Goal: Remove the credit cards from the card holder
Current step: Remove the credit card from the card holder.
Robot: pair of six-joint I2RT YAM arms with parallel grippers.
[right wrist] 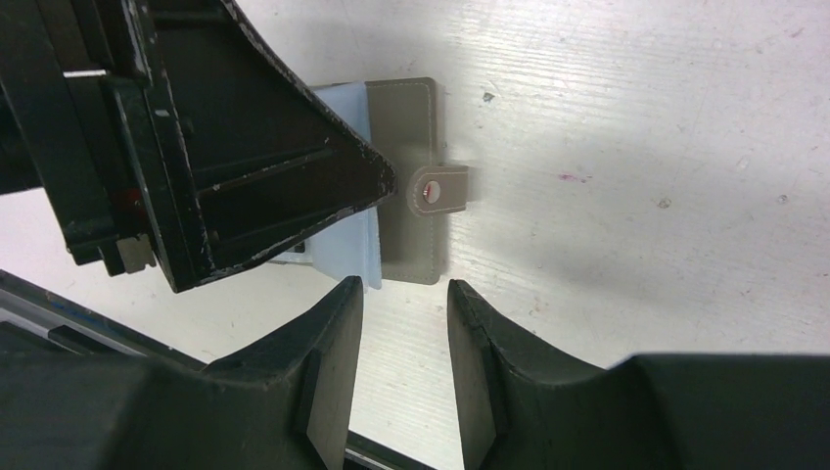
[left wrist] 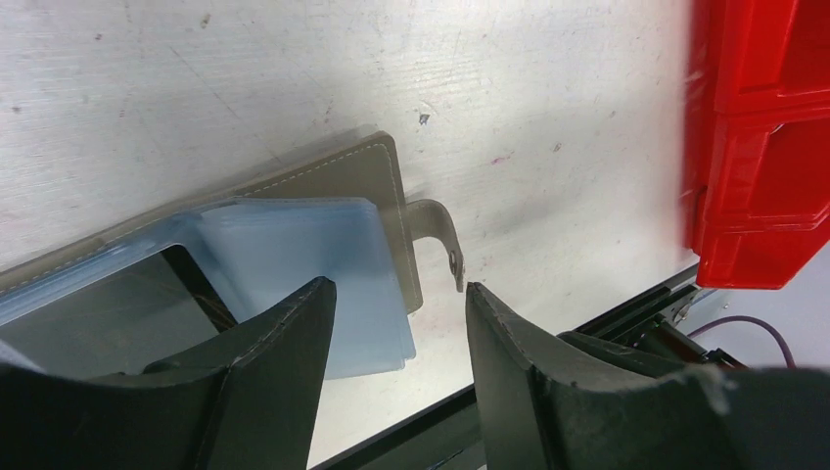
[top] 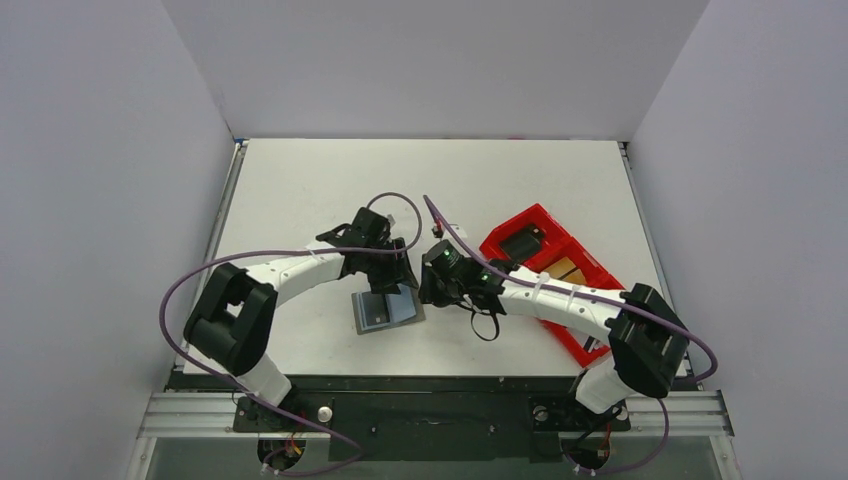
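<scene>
The card holder (top: 388,308) lies open on the table between both arms, its grey cover (left wrist: 364,171) under pale blue pocket sleeves (left wrist: 294,245), its tab (left wrist: 440,233) sticking out to one side. My left gripper (left wrist: 401,294) hovers open just above the sleeves' edge and the tab, with nothing between its fingers. My right gripper (right wrist: 404,289) stands open close beside the holder (right wrist: 411,176), near its tab (right wrist: 438,189), and is also empty. One tan credit card (top: 566,269) lies in the red tray. A grey card with a black stripe shows inside the sleeves.
A long red tray (top: 590,272) stands to the right, with a black block (top: 522,243) in its far compartment. The left gripper's black body (right wrist: 196,147) fills the upper left of the right wrist view. The table's near edge (left wrist: 391,431) runs just in front of the holder.
</scene>
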